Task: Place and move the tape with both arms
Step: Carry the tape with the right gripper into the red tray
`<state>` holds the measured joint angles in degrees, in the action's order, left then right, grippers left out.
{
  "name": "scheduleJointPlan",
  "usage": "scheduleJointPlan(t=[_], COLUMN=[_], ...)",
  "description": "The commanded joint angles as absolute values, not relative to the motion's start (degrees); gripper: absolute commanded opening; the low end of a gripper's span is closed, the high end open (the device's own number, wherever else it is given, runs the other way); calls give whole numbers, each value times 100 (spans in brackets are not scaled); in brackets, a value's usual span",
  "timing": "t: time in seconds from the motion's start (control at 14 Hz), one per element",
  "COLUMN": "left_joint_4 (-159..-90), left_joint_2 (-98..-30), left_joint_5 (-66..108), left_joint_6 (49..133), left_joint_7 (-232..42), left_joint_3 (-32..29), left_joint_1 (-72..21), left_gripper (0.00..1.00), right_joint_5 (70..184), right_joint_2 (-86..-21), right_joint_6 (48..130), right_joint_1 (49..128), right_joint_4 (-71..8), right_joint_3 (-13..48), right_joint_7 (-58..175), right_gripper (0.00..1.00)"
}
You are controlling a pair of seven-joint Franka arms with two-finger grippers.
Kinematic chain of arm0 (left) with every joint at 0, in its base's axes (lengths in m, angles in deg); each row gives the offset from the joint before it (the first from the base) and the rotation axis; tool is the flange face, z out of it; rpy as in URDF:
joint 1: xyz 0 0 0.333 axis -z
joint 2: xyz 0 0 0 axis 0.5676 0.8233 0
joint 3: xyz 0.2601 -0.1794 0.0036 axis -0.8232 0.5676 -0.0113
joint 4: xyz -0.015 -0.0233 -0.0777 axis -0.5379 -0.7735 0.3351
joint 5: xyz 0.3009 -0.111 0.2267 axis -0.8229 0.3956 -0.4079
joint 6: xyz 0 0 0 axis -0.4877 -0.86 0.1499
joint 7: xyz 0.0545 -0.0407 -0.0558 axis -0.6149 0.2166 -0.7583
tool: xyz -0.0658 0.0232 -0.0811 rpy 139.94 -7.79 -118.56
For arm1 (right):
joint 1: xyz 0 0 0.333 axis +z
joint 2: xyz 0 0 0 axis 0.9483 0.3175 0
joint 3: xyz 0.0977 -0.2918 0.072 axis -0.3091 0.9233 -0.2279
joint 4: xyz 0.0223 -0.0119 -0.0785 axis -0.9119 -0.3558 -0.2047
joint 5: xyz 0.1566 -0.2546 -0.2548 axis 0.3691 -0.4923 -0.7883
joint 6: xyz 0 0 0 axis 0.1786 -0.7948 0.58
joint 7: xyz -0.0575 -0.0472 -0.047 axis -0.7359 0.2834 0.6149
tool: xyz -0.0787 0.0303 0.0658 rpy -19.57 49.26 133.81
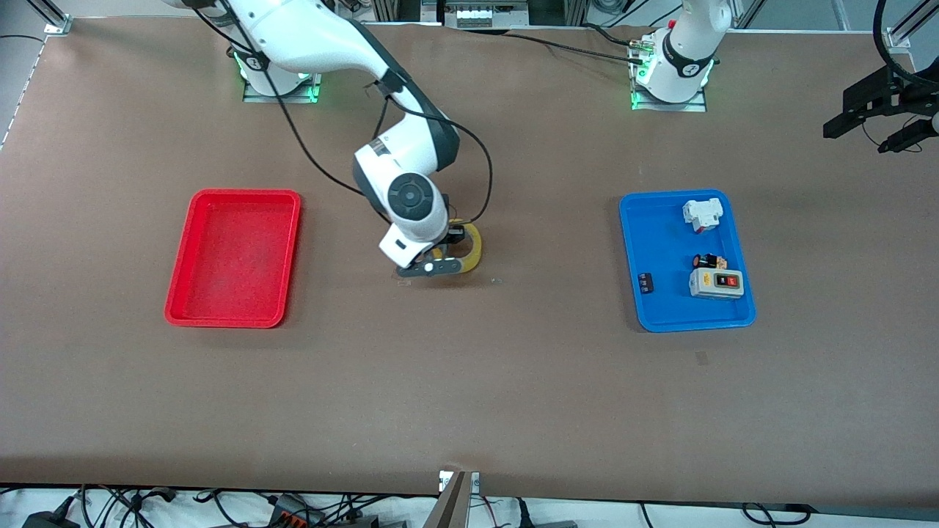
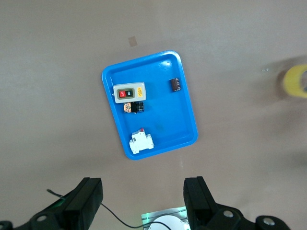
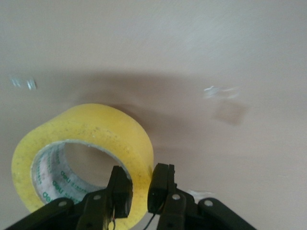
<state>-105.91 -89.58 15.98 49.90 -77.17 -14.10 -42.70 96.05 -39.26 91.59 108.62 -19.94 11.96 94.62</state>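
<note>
The tape (image 1: pixel 472 251) is a yellow ring-shaped roll at the middle of the table, flat side down. My right gripper (image 1: pixel 439 260) is shut on its wall. In the right wrist view one finger of the right gripper (image 3: pixel 140 188) sits inside the hollow core of the tape (image 3: pixel 96 129) and the other sits outside. I cannot tell whether the roll touches the table. My left gripper (image 1: pixel 858 139) waits high up by the left arm's end of the table, open and empty. The left wrist view shows its fingers (image 2: pixel 86 201) wide apart and the tape (image 2: pixel 295 81) at the frame's edge.
A blue tray (image 1: pixel 638 242) toward the left arm's end holds a white switch block (image 1: pixel 703 214), a grey button box (image 1: pixel 716 283) and small black parts; it also shows in the left wrist view (image 2: pixel 163 124). A red tray (image 1: pixel 180 279) lies toward the right arm's end.
</note>
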Motion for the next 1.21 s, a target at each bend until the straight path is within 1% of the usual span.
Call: scheduleJointPlan(t=[0.0, 0.14, 0.29, 0.36, 0.5, 0.71, 0.93, 1.0, 1.07, 1.14], left_joint_4=[-10529, -10538, -10547, -10573, -10556, -10591, -10582, -10582, -10582, -10582], left_joint_2=[-8953, -8926, -8918, -8918, -8909, -8883, -8567, -8470, -8417, -8382], left_joint_5=[1446, 1455, 1446, 1455, 1446, 1297, 1052, 990, 824, 744], left_joint_6=[4917, 4925, 4925, 4925, 4934, 4934, 5232, 5320, 5408, 5426], left_joint_7=[-7650, -7641, -7632, -7641, -7624, -7614, -7606, -7597, -7588, -7588], left_joint_3=[-1343, -1369, -1352, -1334, -1299, -1133, -1088, -1088, -1079, -1071], left_joint_1=[-4267, -4267, -4250, -4250, -4258, -4250, -4188, -4188, -4179, -4153], left_gripper=[100, 100, 100, 100, 100, 100, 100, 100, 100, 100], right_joint_5=[9653, 9652, 9574, 9251, 8827, 8808, 8800, 8800, 8800, 8817], right_joint_2=[-4912, -5054, -5273, -5422, -5677, -5723, -5678, -5678, -5670, -5600], right_joint_6=[8097, 7498, 7434, 7521, 7994, 8776, 9593, 9857, 9930, 9948], right_joint_1=[9790, 8648, 7812, 7538, 7186, 6868, 6850, 6841, 6798, 6763], right_joint_4=[-2192, -2245, -2682, -3032, -3683, -4388, -4994, -5179, -5215, -5190], right_joint_3=[1152, 1170, 1187, 1187, 1187, 1187, 1187, 1196, 1196, 1196], right_joint_7=[8914, 7616, 6813, 6488, 6371, 6090, 6089, 6080, 6080, 6115], right_gripper=[0, 0, 0, 0, 0, 0, 2, 5, 17, 74])
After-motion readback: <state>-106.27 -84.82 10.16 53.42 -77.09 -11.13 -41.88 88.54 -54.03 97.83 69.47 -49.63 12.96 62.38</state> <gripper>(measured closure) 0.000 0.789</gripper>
